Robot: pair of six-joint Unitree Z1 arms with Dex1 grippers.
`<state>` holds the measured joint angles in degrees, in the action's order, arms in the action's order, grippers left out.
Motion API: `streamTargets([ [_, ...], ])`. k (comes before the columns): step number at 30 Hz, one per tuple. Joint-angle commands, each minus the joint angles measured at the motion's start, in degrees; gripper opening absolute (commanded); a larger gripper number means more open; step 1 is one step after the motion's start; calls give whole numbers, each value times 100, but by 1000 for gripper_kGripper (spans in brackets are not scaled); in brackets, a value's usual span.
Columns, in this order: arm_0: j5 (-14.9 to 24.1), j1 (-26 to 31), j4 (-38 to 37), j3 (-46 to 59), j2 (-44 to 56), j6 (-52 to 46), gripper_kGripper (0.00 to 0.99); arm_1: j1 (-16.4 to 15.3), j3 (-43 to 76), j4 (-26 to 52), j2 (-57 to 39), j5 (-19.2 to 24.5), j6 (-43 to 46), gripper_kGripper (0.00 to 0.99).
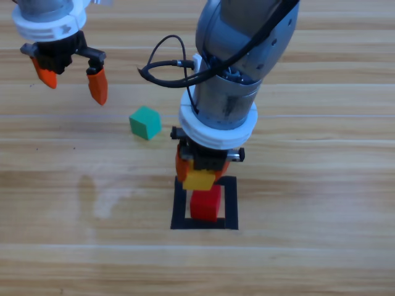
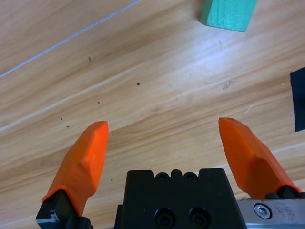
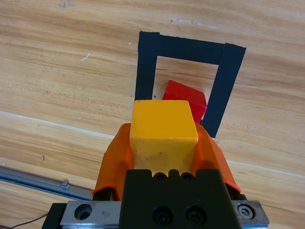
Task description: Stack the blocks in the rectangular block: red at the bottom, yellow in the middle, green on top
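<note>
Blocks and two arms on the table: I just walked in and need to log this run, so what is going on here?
The right gripper is shut on the yellow cube and holds it above the top edge of the black tape rectangle. The red cube already sits inside that rectangle, with nothing on it yet. The green cube lies on the bare wood outside the tape. The left gripper waits open at the upper left, holding nothing.

Red cube (image 1: pixel 205 206), yellow cube (image 1: pixel 199 179), teal cube (image 1: pixel 145 122)
</note>
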<state>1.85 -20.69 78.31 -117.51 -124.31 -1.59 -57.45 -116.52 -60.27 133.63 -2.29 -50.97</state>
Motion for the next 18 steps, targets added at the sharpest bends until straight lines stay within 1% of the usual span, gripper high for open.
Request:
streamTargets([
  [1,-194,135,-53,-88,-137,176,990,-214,314,-64,172,212,-211,0],
  [7,-247,127,-53,-132,-252,176,990,-320,490,-55,84,432,-378,0],
  [18,-334,118,-106,-132,-348,115,990,-355,428,-2,93,388,-458,0],
])
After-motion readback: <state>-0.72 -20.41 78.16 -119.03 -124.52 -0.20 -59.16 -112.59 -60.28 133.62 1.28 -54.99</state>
